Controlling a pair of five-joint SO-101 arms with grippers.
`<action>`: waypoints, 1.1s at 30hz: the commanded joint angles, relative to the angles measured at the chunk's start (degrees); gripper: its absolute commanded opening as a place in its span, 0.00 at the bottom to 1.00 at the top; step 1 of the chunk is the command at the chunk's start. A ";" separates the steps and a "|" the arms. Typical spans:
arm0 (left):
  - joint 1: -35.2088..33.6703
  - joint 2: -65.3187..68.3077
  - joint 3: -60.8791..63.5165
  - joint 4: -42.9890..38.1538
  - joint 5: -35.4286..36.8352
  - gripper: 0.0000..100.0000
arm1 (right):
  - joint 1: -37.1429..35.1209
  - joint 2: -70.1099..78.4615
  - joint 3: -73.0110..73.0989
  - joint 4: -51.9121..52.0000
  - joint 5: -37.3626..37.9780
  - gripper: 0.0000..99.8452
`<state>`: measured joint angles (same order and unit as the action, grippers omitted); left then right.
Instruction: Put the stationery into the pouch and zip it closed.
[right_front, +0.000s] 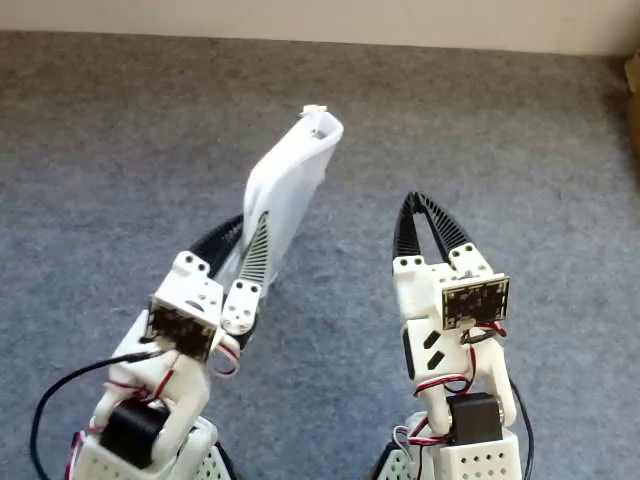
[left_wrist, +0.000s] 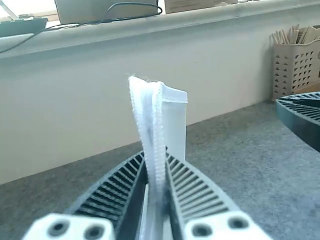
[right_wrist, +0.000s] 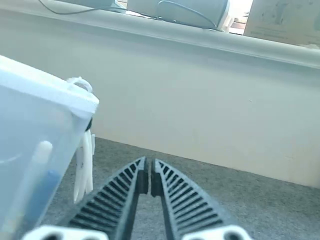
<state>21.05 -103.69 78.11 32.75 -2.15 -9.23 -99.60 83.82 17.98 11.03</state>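
The left jaws clamp the white pouch (right_front: 290, 188), which sticks up beyond their tips with its lower end hidden, stationery (right_wrist: 37, 167) showing only dimly through its side, beside the right jaws, closed together.

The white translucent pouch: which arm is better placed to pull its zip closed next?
Right, probably. The left end effector is shut on the white translucent pouch, holding it upright. The right end effector is shut, empty, beside the pouch, free to reach its zip pull.
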 joint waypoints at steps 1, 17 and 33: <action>0.92 -0.92 1.63 -4.75 1.05 0.00 | -0.66 -0.04 -0.40 -1.36 -0.53 0.00; 0.75 -1.01 -9.10 30.77 -3.96 0.01 | -4.44 0.04 -0.75 0.04 -0.44 0.00; -5.14 -1.01 -8.75 42.64 -12.84 0.01 | -9.54 0.13 -7.87 13.23 -0.44 0.00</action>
<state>19.03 -104.48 67.91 70.64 -11.47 -18.11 -99.60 79.34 30.90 11.03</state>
